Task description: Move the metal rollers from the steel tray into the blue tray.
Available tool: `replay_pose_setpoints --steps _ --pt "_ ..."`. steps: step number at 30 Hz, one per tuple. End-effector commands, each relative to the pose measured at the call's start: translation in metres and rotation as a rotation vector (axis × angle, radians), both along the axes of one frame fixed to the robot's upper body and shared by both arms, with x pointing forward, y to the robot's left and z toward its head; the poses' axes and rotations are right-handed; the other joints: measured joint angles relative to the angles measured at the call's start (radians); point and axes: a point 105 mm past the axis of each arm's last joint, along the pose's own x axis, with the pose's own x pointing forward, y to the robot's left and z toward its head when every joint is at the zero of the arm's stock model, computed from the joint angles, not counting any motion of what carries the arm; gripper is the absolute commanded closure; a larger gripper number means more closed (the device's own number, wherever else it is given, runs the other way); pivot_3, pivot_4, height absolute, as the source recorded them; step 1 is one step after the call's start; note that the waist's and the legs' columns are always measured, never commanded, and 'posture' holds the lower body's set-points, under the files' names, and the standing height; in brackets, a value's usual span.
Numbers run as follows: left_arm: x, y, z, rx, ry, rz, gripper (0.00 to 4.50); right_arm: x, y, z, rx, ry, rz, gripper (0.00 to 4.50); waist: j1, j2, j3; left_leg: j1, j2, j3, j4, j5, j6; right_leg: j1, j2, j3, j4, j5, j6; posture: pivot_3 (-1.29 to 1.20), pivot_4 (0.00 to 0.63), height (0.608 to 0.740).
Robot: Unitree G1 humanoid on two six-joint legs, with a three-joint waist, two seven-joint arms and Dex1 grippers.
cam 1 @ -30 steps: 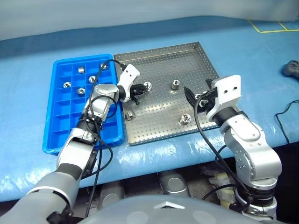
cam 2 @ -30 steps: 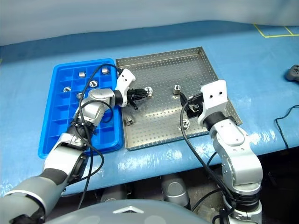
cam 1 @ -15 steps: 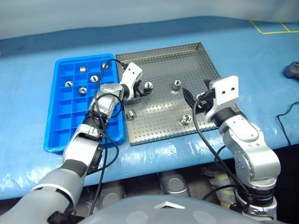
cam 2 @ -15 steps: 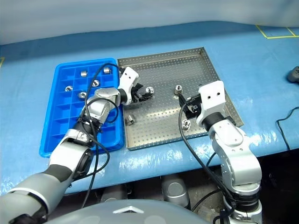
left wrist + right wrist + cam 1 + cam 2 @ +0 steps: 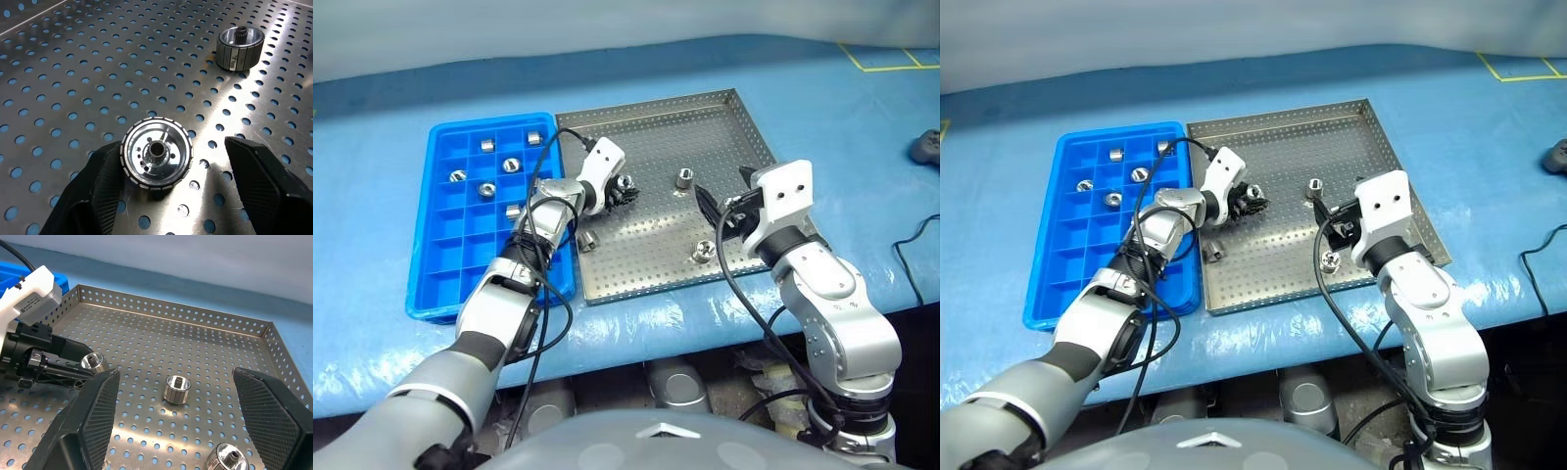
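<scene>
The steel tray lies at mid-table with the blue tray to its left. Three metal rollers lie loose on the steel floor. Another roller stands between the fingers of my left gripper. One finger is against it and the other is a gap away, so the jaws are open. Several rollers sit in the blue tray's far compartments. My right gripper hovers open over the steel tray's right side, holding nothing.
A dark object lies at the table's far right, and a black cable runs off that edge. Yellow tape lines mark the far right corner. The blue-covered table's front edge runs just below both trays.
My left gripper has moved right along the steel tray and now straddles the roller that lay just ahead of it. The right arm has not moved.
</scene>
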Motion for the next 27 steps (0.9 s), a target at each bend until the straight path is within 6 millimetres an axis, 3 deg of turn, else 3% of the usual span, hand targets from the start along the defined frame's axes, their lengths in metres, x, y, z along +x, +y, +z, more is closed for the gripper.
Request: replay_pose_setpoints --steps 1,8,13,15,17,23,27 --pt "0.006 0.002 0.01 0.007 -0.037 0.01 2.77 -0.001 0.001 0.012 0.005 -0.059 0.004 0.63 0.0 0.0 0.0 0.0 0.0 0.0 0.0 0.0 0.0 0.0 0.0 0.0 0.0 0.0 0.0 -0.2 0.15 0.74" --pt "0.004 0.001 0.016 -0.01 -0.055 -0.01 2.81 0.001 0.003 0.013 0.011 -0.061 0.014 0.63 0.0 0.0 0.0 0.0 0.0 0.0 0.0 0.0 0.0 0.0 0.0 0.0 0.0 0.0 0.0 -0.19 0.15 0.74" --pt "0.004 0.01 0.071 -0.24 -0.117 -0.027 2.81 -0.001 0.013 0.007 0.019 -0.033 0.089 0.63 0.0 0.0 0.0 0.0 0.0 0.0 0.0 0.0 0.0 0.0 0.0 0.0 0.0 0.0 0.0 -0.18 0.15 0.74" --pt "-0.004 0.026 0.092 -0.266 -0.152 -0.042 2.81 -0.007 0.024 0.0 0.028 0.014 0.191 0.63 -0.001 0.0 0.0 0.0 0.001 0.0 0.0 0.0 0.0 -0.001 0.0 0.0 0.0 0.0 0.0 -0.17 0.15 0.74" --pt "-0.015 0.041 0.101 -0.226 -0.168 -0.059 2.81 -0.017 0.038 -0.004 0.059 0.055 0.317 0.63 -0.002 0.0 0.0 0.0 0.001 0.0 -0.001 0.0 0.0 0.0 0.001 0.0 0.0 0.0 0.0 -0.15 0.15 0.74" --pt "-0.05 0.093 0.102 -0.014 -0.181 0.028 2.81 -0.043 0.071 -0.01 0.066 0.131 0.668 0.63 0.017 0.0 0.0 0.003 0.002 0.0 -0.002 0.0 0.0 0.0 0.001 0.0 0.001 0.0 0.0 -0.08 0.15 0.74" --pt "-0.06 0.136 0.105 0.106 -0.231 0.233 2.81 -0.041 0.077 -0.01 0.052 0.14 0.72 0.63 0.057 -0.002 0.002 0.002 0.002 -0.001 0.001 0.0 0.0 0.0 0.001 -0.001 0.004 0.0 -0.001 -0.02 0.15 0.74"
